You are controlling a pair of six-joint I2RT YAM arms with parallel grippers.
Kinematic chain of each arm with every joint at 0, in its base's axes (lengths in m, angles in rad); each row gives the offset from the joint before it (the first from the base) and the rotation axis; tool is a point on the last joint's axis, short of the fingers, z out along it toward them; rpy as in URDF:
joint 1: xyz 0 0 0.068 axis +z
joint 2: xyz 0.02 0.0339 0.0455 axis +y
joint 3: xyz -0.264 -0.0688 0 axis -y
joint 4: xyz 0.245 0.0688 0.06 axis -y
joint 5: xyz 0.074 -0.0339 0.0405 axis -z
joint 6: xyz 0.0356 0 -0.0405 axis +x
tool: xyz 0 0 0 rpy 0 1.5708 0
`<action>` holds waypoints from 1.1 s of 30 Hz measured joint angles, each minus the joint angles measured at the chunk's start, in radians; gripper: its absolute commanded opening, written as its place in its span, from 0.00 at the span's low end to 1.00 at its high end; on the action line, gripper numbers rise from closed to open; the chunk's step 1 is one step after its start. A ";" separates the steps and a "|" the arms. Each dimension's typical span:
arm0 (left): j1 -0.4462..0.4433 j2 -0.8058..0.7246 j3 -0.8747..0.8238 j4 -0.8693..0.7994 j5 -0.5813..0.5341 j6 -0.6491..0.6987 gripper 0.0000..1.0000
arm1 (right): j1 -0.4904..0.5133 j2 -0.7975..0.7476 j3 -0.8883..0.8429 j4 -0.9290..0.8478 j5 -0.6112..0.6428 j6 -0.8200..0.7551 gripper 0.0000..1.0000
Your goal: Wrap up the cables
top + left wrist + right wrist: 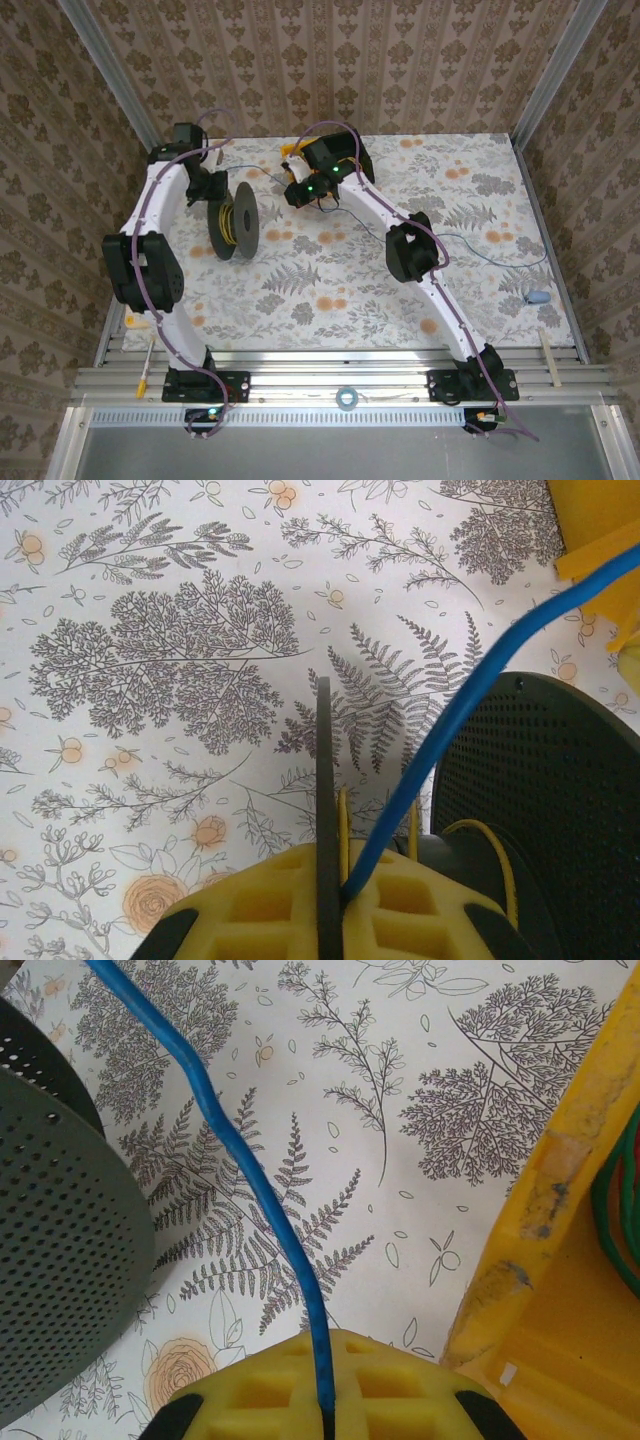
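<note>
Floral wallpaper walls (330, 60) surround a table (350, 290) covered in a fern-and-flower print cloth; on it, towards the left, a black spool (245, 220) stands on edge with the yellow cable (232, 228) already wound around its core; the left gripper (325, 900) is clamped on the thin edge of one spool flange, its yellow pads pressed to either side; the blue cable (250, 1175) runs in a loose curve from that same seam across to the right gripper (325, 1360), whose pads are closed tight on it; from there its slack trails over the cloth towards the right side of the table; a yellow box (570, 1190) sits just beside the right gripper; to wind well, the left arm should probably hold the spool steady while the right guides the blue cable between the flanges under light tension, clear of the box.
</note>
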 measured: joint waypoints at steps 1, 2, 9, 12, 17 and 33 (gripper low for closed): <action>0.002 0.000 0.016 -0.018 0.000 0.007 0.00 | -0.002 0.002 0.009 0.000 0.000 0.000 0.00; 0.004 -0.001 0.035 -0.038 0.002 0.013 0.00 | -0.005 0.005 0.022 0.000 -0.001 0.000 0.00; 0.031 -0.039 0.256 -0.177 0.032 0.073 0.00 | -0.016 0.010 0.126 0.028 -0.043 0.000 0.00; 0.035 -0.072 0.362 -0.236 0.046 0.093 0.00 | -0.011 0.010 0.139 0.056 -0.060 0.005 0.00; 0.054 -0.125 0.481 -0.299 0.076 0.108 0.00 | -0.008 0.010 0.139 0.068 -0.078 0.018 0.00; 0.112 -0.198 0.416 -0.270 0.129 0.094 0.00 | -0.021 0.010 0.134 0.069 -0.075 0.047 0.00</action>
